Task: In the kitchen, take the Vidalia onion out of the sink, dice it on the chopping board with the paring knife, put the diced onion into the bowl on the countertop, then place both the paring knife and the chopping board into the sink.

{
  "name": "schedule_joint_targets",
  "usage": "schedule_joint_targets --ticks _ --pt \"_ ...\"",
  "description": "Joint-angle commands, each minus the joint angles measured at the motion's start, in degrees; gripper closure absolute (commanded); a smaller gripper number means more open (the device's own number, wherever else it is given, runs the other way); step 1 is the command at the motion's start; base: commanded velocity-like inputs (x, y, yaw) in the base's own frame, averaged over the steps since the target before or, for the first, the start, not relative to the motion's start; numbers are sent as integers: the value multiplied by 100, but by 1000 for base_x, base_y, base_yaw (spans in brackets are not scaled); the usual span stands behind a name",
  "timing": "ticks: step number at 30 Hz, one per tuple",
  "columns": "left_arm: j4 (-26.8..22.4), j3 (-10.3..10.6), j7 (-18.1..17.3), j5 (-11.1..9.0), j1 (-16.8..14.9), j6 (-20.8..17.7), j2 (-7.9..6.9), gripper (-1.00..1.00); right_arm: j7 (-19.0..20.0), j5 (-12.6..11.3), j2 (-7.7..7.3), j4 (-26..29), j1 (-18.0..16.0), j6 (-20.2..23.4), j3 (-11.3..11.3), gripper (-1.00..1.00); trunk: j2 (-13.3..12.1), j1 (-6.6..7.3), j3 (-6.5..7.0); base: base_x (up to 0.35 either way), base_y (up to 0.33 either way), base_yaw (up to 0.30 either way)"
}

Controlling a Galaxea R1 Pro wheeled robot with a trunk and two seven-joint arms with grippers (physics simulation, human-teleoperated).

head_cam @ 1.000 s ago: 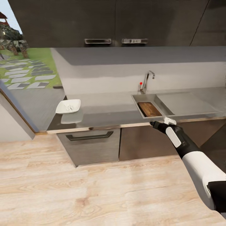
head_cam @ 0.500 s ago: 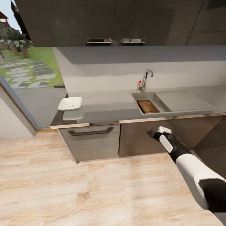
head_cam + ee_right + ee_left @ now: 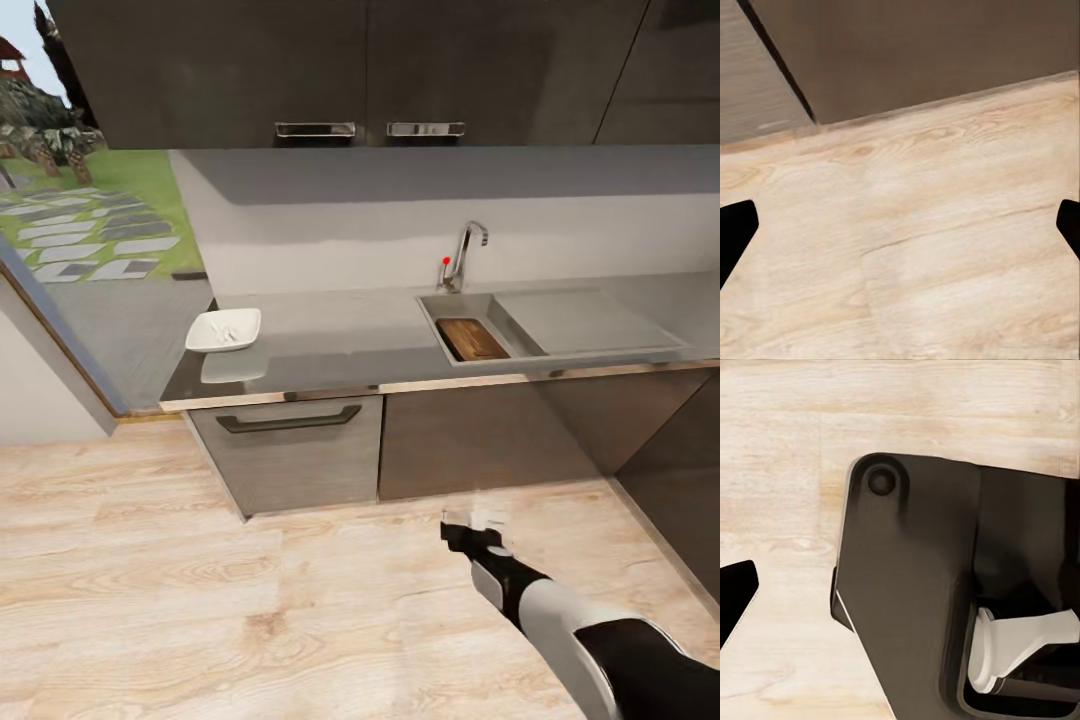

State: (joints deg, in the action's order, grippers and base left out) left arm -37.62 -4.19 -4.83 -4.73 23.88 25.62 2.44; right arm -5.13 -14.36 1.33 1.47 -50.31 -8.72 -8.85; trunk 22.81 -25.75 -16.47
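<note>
The brown chopping board [image 3: 472,339] lies inside the grey sink [image 3: 436,312], below the chrome tap [image 3: 466,253] with its red knob. At the countertop's [image 3: 340,345] left end stands the white square bowl [image 3: 223,329], holding pale onion dice [image 3: 225,330]. The paring knife is out of view. My right gripper [image 3: 462,531] hangs low over the wooden floor in front of the cabinets, open and empty [image 3: 900,225]. In the left wrist view one black fingertip [image 3: 736,591] sits wide at the edge beside my own dark body, so the left gripper [image 3: 900,596] is open and holds nothing.
Dark cabinets [image 3: 470,440] and a drawer with a black handle [image 3: 290,418] stand under the worktop. Wall cupboards [image 3: 360,70] hang above. A window [image 3: 90,210] at the left looks onto a garden. The light wood floor [image 3: 250,600] spreads in front.
My right arm has dropped from the counter's front edge by the sink down to floor height. The view first pulled back slightly from the counter.
</note>
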Motion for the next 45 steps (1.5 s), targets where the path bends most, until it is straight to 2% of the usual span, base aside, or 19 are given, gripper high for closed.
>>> schedule_joint_targets --ticks 1,3,6,7,11,12,15,19,21,25,32,36,42,45 --pt "-50 -21 -48 -47 3 -6 -12 -100 -13 66 51 -22 172 -154 -56 -100 11 -4 -8 0 0 0" --pt "-127 -21 -46 -46 3 -14 -59 -100 -7 282 92 -39 595 -500 -55 -100 11 -4 -8 0 0 0" --pt "-252 -21 -39 -47 2 -28 -128 -100 -6 420 117 -50 1238 -1093 -55 -100 11 -4 -8 0 0 0" --pt "-277 -21 -39 -49 0 -30 -136 -100 -6 430 118 -52 1340 -1171 -55 -100 11 -4 -8 0 0 0" --pt "-511 -21 -36 -52 -8 -43 -160 -100 1 463 125 -58 2232 -1640 -55 -100 11 -4 -8 0 0 0" --pt "-537 -21 -36 -53 -9 -47 -161 -100 1 464 126 -58 2340 -1710 -55 -100 11 -4 -8 0 0 0" --pt "-647 -21 -35 -54 -22 -105 -167 -100 -3 468 129 -59 2966 -2245 -55 -100 11 -4 -8 0 0 0" --pt "-733 -27 -32 -54 -36 -215 -190 -100 -5 464 142 -62 3580 -2715 -55 -100 11 -4 -8 0 0 0" --pt "-769 -28 -29 -54 -39 -252 -206 -100 -6 462 199 -64 3996 -2944 -55 -100 11 -4 -8 0 0 0" --pt "-723 -24 -27 -59 -44 -275 -220 -100 -14 460 299 -57 4597 -3405 -50 -100 11 -4 -8 0 0 0" --pt "-535 -29 22 -63 -45 -287 -226 -100 -72 432 288 -27 4660 -3445 -3 -100 11 -4 -8 0 0 0" --pt "-349 -30 205 -63 -42 -293 -220 -100 -79 420 275 -25 4662 -3444 5 -100 11 -4 -8 0 0 0" --pt "163 -26 649 -63 -42 -290 -218 -100 -84 417 259 -24 4662 -3443 6 -100 11 -4 10 0 0 0" --pt "416 -28 744 -60 -44 -288 -221 -100 -85 420 255 -24 4662 -3443 7 -100 11 -4 34 0 0 0"
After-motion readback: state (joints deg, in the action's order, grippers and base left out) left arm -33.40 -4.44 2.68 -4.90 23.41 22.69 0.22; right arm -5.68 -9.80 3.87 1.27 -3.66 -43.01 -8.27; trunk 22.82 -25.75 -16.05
